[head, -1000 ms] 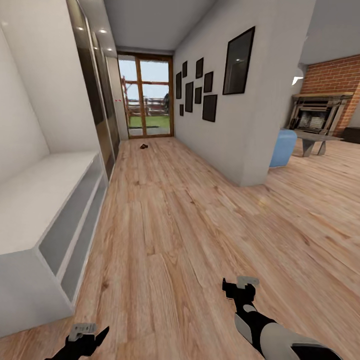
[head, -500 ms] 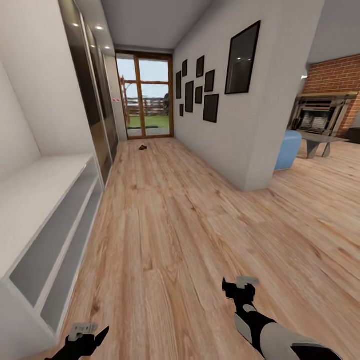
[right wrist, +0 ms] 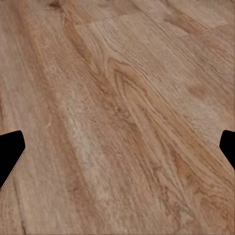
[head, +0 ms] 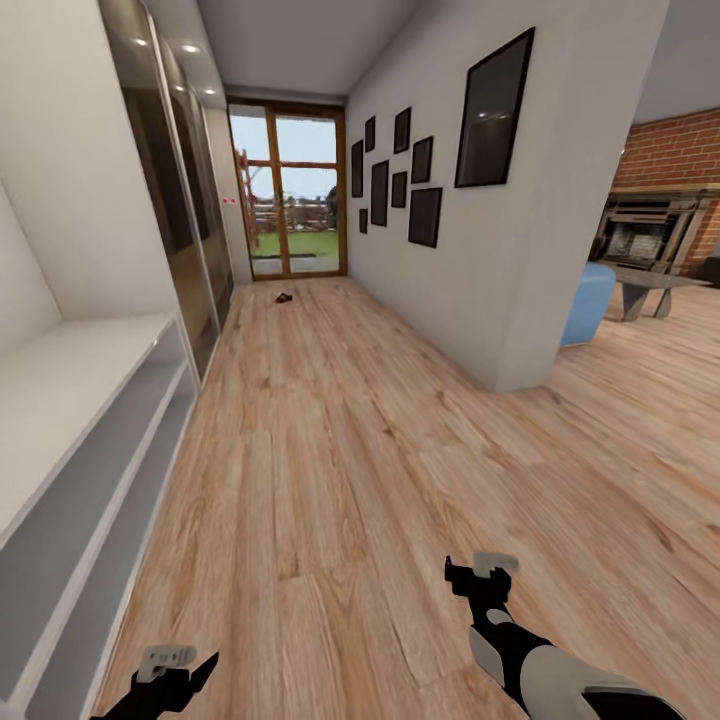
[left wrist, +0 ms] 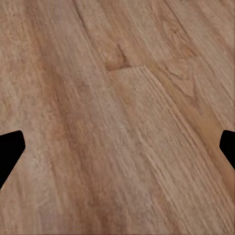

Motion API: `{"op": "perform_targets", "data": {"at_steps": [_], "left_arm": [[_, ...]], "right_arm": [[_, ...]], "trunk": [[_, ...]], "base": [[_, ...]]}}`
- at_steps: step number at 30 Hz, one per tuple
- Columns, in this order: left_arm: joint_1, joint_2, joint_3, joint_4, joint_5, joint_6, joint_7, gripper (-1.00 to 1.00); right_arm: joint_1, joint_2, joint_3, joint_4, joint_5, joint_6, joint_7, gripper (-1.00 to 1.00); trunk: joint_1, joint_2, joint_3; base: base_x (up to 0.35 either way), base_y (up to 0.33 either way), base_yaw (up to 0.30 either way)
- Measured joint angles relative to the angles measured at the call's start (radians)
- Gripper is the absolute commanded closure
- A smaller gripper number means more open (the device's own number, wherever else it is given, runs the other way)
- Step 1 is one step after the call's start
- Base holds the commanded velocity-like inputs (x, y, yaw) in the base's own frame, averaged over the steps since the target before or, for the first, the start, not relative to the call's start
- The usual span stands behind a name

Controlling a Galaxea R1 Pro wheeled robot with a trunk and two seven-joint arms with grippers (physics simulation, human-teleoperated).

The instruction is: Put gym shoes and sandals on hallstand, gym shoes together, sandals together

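Sandals or shoes: one small dark brown object lies far down the light brown wood-grain plank corridor floor, near the wood-framed glass door at the corridor's end; it is too small to tell which kind of footwear it is. No other piece of footwear can be made out.

Along the left side of the head view runs the wide, low light-grey hallstand with a flat top and two long shelves, both shelves and the top bare where visible. Beyond it stand tall dark glossy cabinet doors. On the white wall to the right hang several black rectangular picture frames. Past the wall's corner are a blue rounded seat and a red brick fireplace.

Low in the head view, the black left gripper and the black right gripper are held out above bare planks, well apart from each other and from the hallstand. In each wrist view only the dark fingertips appear at opposite edges with plain floor between them, so both grippers are spread wide and hold nothing.
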Motion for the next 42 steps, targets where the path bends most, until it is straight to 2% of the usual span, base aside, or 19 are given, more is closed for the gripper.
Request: {"op": "perform_targets", "data": {"at_steps": [14, 26, 42], "left_arm": [[0.000, 0.000, 0.000, 0.000, 0.000, 0.000, 0.000, -1.00], [0.000, 0.000, 0.000, 0.001, 0.000, 0.000, 0.000, -1.00], [0.000, -0.001, 0.000, 0.002, -0.001, 0.000, 0.000, -1.00]], "right_arm": [[0.000, 0.000, 0.000, 0.000, 0.000, 0.000, 0.000, -1.00], [0.000, 0.001, 0.000, 0.001, 0.000, 0.000, 0.000, -1.00], [0.000, 0.000, 0.000, 0.000, 0.000, 0.000, 0.000, -1.00]], "trunk": [[0.000, 0.000, 0.000], [0.000, 0.000, -0.011], [0.000, 0.000, -0.012]], "base": [[0.347, 0.000, 0.008], [0.347, 0.000, 0.157], [0.347, 0.000, 0.008]]}}
